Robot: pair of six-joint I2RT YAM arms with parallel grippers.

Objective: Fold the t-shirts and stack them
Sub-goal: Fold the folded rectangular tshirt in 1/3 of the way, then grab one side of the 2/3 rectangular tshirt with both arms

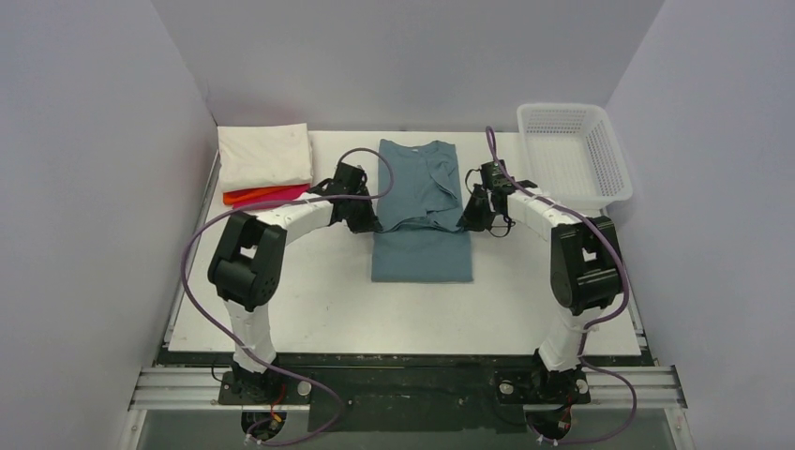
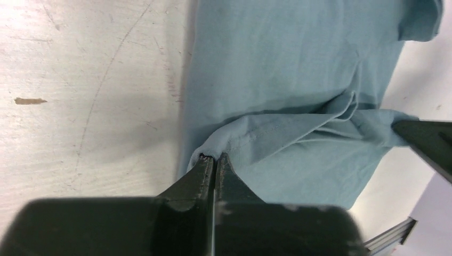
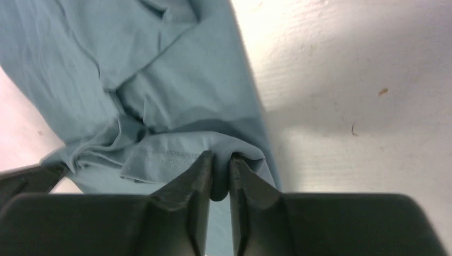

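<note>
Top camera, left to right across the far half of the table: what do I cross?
cream-white folded shirt → left gripper → teal t-shirt → right gripper → white mesh basket

It's a scuffed white table [image 1: 309, 309] boxed in by a pale grey back wall [image 1: 403, 56], left wall [image 1: 84, 187] and right wall [image 1: 722, 187], lit evenly, with an aluminium rail [image 1: 178, 389] along its near edge and a white mesh basket [image 1: 600, 164] at the far right corner.

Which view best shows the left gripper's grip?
Left wrist: the left gripper is shut on the teal shirt's folded edge, close up. Top shows it small, fingers unclear; right wrist, only a dark tip.
</note>
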